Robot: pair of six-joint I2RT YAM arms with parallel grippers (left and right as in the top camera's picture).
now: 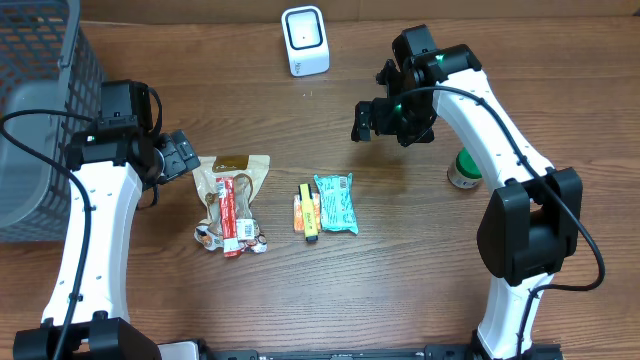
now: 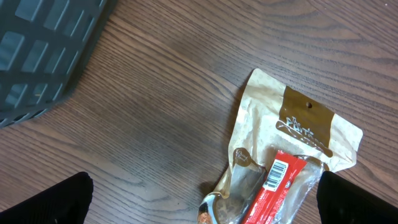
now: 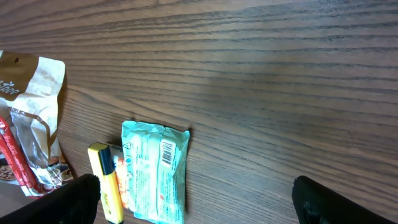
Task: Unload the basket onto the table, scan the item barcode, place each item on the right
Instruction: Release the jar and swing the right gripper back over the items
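**A:** What is seen first from above?

**B:** A wooden worktop (image 1: 400, 290) is seen. A grey mesh basket (image 1: 40, 110) is set at its 10 o'clock corner.

**A:** How are the arms placed?

**B:** The left gripper (image 1: 190, 156) is held over the wood at 9 o'clock, just beside the upper corner of a tan pouch (image 1: 232, 178). Its jaws are spread wide and nothing is pinched. The right gripper (image 1: 363, 122) is held at about 1 o'clock and is pointed toward 9 o'clock. Its jaws are likewise spread and empty.

**A:** Where are the goods found?

**B:** The pouch is laid flat a little toward 9 o'clock from the centre. A red stick (image 1: 229, 212) is seen against it; whether it is on the pouch or inside it cannot be told. In the left wrist view a barcode (image 2: 278, 175) is shown face up on the stick's white label.

The white scanner (image 1: 304, 40) is stood at 12 o'clock, well apart from every item.

A teal packet (image 1: 336, 203) is laid at the centre, and a second barcode (image 3: 166, 152) is shown on it in the right wrist view.

A green-and-white round thing (image 1: 463, 170) is placed at 3 o'clock, near the right arm.

A yellow tube (image 1: 310, 215) is laid just beside the packet, on its 9 o'clock side.
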